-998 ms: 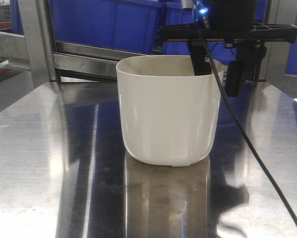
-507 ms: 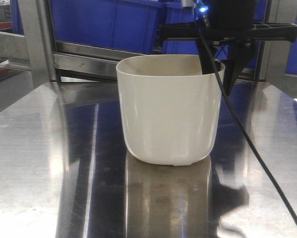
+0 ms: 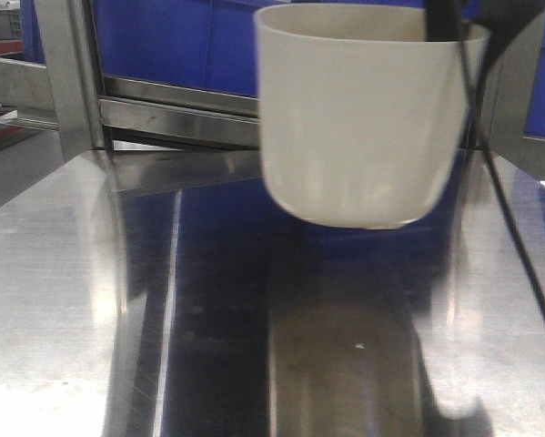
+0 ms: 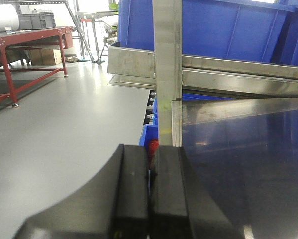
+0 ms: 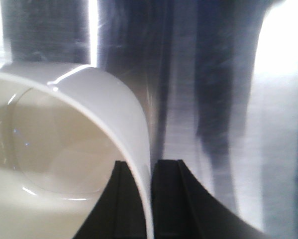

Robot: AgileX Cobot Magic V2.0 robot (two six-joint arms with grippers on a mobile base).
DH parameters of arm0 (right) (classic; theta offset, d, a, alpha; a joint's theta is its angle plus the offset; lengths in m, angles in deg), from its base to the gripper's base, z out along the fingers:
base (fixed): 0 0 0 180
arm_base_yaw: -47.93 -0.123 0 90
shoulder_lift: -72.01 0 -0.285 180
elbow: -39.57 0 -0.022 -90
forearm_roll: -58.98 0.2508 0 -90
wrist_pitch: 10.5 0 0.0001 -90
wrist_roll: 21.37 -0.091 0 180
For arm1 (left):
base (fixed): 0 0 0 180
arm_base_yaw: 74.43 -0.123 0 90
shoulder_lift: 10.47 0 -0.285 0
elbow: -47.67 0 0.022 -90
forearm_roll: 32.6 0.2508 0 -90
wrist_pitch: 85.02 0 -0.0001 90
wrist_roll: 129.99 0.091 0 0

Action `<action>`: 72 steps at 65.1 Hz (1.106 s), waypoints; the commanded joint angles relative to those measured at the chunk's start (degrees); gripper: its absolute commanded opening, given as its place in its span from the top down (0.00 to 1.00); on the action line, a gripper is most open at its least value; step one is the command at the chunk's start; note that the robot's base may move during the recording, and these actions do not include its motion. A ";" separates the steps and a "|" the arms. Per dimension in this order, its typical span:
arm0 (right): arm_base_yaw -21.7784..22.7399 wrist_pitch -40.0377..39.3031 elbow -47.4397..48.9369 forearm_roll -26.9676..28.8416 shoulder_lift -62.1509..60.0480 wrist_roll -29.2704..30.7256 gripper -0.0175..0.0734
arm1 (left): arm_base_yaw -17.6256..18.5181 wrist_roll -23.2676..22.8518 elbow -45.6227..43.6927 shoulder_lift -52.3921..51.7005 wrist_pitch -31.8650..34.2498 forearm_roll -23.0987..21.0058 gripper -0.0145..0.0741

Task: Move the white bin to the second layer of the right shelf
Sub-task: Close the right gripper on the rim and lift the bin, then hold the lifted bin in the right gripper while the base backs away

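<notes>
Right hand [image 5: 150,168] pinching the white bin [image 3: 358,109] by its rim wall, one finger inside and one outside: the carry looks to be the step in hand.
The bin hangs upright, clear of the steel tabletop [image 3: 72,300], before the blue crates [image 3: 163,36]. The left hand [image 4: 151,154] is pressed together on nothing. Next likely comes a level swing to the right shelf second layer, which I cannot pick out here.
</notes>
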 commanded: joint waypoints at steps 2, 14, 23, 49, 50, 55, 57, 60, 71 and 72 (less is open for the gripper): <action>3.55 -5.80 -3.09 0.91 -7.14 9.43 0.75 | -0.04 -0.15 2.11 -0.91 4.83 -0.35 0.74; 10.39 -12.50 -12.79 5.29 -16.29 17.70 0.75 | -0.04 -0.15 2.11 -0.91 4.83 -0.35 0.74; 16.76 -15.69 -19.84 6.50 -23.12 18.58 0.75 | -0.04 -0.15 2.11 -0.91 4.83 -0.35 0.74; 25.66 -16.96 -33.73 6.56 -38.31 18.58 0.75 | -0.04 -0.15 2.11 -0.91 4.83 -0.35 0.74; 25.66 -17.13 -34.29 6.56 -38.90 18.58 0.75 | -0.04 -0.15 2.11 -0.91 4.83 -0.35 0.74; 25.66 -17.50 -36.06 6.56 -40.99 18.58 0.75 | -0.04 -0.15 2.11 -0.91 4.83 -0.35 0.74; 25.66 -17.50 -36.35 6.56 -41.90 18.58 0.75 | -0.04 -0.15 2.11 -0.91 4.83 -0.35 0.74; 25.66 -17.57 -36.90 6.50 -43.21 18.58 0.75 | -0.04 -0.15 2.11 -0.91 4.83 -0.35 0.74; 25.60 -20.25 -39.64 5.29 -49.52 18.58 0.75 | -0.04 -0.15 2.11 -0.91 4.83 -0.35 0.74; 25.60 -20.52 -39.87 5.11 -50.02 18.58 0.75 | -0.04 -0.15 2.11 -0.91 4.83 -0.35 0.74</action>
